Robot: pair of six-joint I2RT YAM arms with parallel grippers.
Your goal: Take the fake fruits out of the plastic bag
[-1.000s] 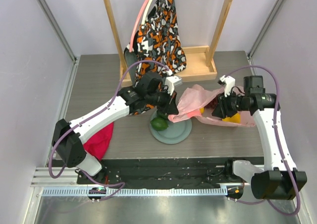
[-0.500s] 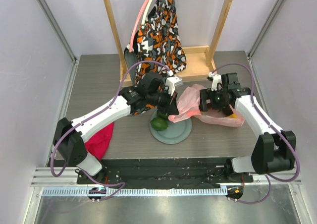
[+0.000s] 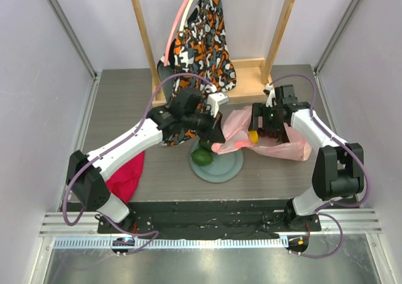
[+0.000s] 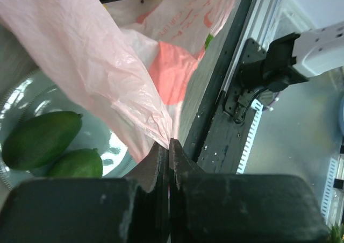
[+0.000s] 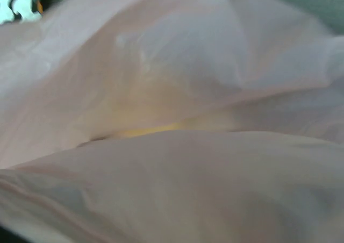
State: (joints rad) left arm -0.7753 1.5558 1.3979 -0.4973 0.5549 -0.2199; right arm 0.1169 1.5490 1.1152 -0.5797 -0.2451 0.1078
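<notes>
Nearest the arm bases, on the left, a red cloth (image 3: 125,178) lies on the table (image 3: 125,108). Beyond it the grey-green plate (image 3: 231,164) holds two green fruits (image 4: 43,145), already out of the bag and lying side by side. High above the plate's rim the left gripper (image 4: 169,144) is clamped on a fold of the pink plastic bag (image 3: 286,147), holding that edge up. Farther right, the right gripper (image 3: 264,128) is at the bag's mouth beside a yellow fruit (image 3: 253,135). Its fingers are wide apart, but its wrist view shows only pink film with a yellow glow behind. That is the likely trouble: working blind, it could close on plastic along with the fruit, and a pull would then drag the bag, tear the thin film or slip it from the left pinch. At the back, a patterned garment (image 3: 202,39) hangs on a wooden rack (image 3: 251,89).
</notes>
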